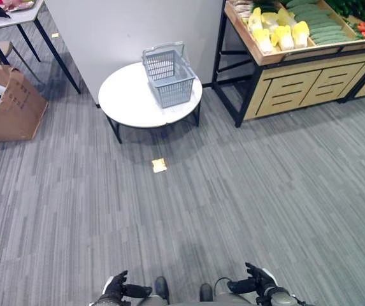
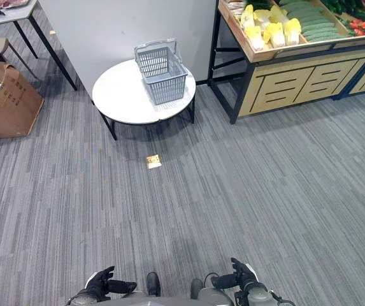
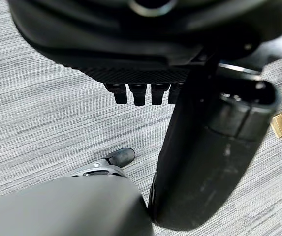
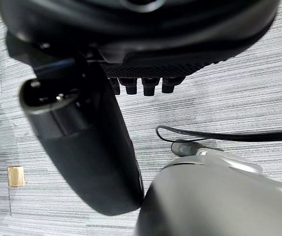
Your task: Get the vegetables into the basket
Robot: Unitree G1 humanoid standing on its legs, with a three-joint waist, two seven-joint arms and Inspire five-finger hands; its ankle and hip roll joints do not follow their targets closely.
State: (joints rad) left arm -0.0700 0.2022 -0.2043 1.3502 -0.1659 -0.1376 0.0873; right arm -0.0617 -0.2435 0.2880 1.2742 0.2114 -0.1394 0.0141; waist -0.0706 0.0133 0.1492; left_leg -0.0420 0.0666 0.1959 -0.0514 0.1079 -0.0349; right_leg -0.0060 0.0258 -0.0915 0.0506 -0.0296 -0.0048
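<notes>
left eye view: a grey basket [image 1: 169, 76] is seen standing empty on a round white surface [image 1: 131, 102] against the wall, and the vegetables [image 1: 278, 29] are seen in a wooden display stand [image 1: 297, 80] just to the right of it, pale cabbages beside long green ones. both are well apart from the robot across a grey carpet [image 1: 233, 204], on which a small yellow tag [image 1: 159, 165] lies. the left hand [image 1: 120, 288] and the right hand [image 1: 253, 281] are held low at the bottom edge, nothing carried in either. a cardboard box [image 1: 10, 105] sits at the far left. right eye view: the same layout is shown, the basket and stand side by side. left wrist view: the left fingers [image 3: 141, 93] are seen hanging straight and relaxed over carpet, holding nothing. right wrist view: the right fingers [image 4: 145, 87] are likewise loose and apart, empty. the step in hand is judged to be the approach, with no vegetable yet taken; the next move calls for the stand to be walked up to and a hand to be raised over a vegetable.
</notes>
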